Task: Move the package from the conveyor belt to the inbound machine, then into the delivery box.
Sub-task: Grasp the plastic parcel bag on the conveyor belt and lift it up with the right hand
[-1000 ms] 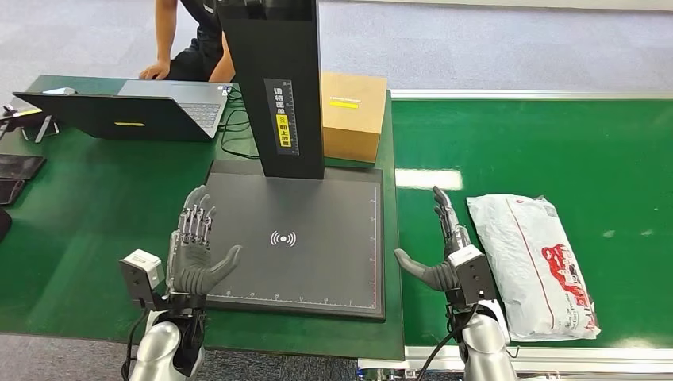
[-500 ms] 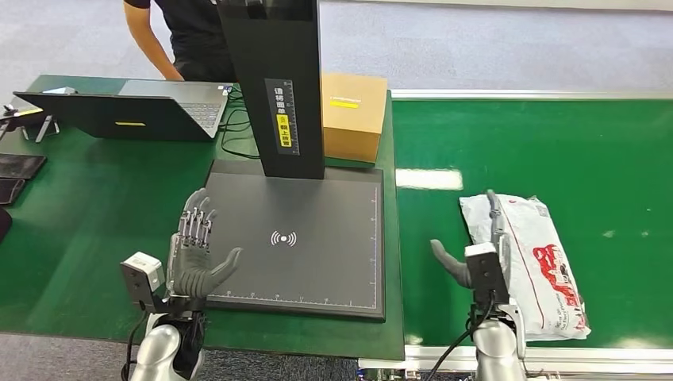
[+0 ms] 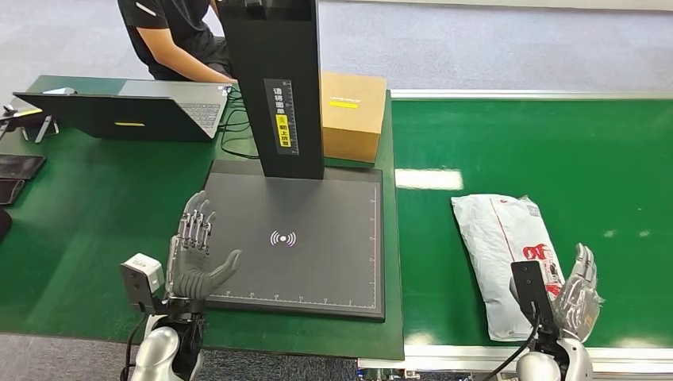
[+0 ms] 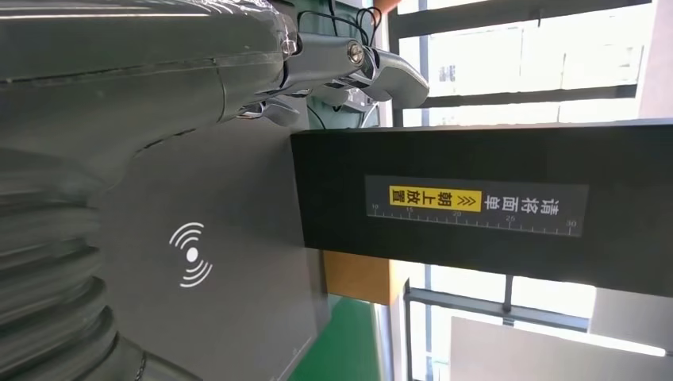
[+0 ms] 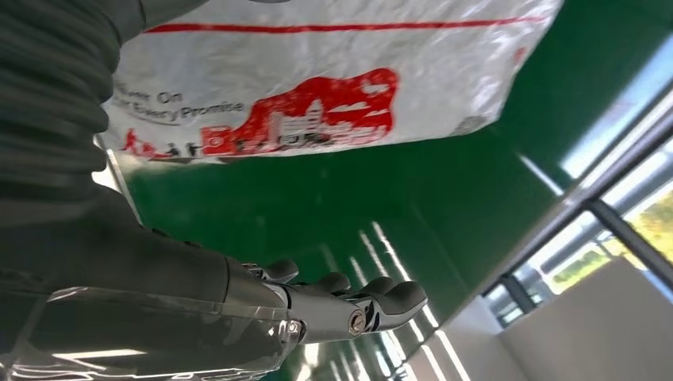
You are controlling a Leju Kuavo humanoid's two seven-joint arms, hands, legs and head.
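head view shows you the package (image 3: 512, 262) lying flat on the conveyor belt (image 3: 540, 143), your right hand (image 3: 578, 290) spread at its outer edge, apparently to scoop it toward the inbound machine (image 3: 298, 242). your left hand (image 3: 194, 254) waits spread beside that platform.

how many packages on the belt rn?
1. A white plastic package with red print lies on the green conveyor belt, at its near edge, beside the right hand. The brown cardboard box stands off the belt, behind the scanner platform.
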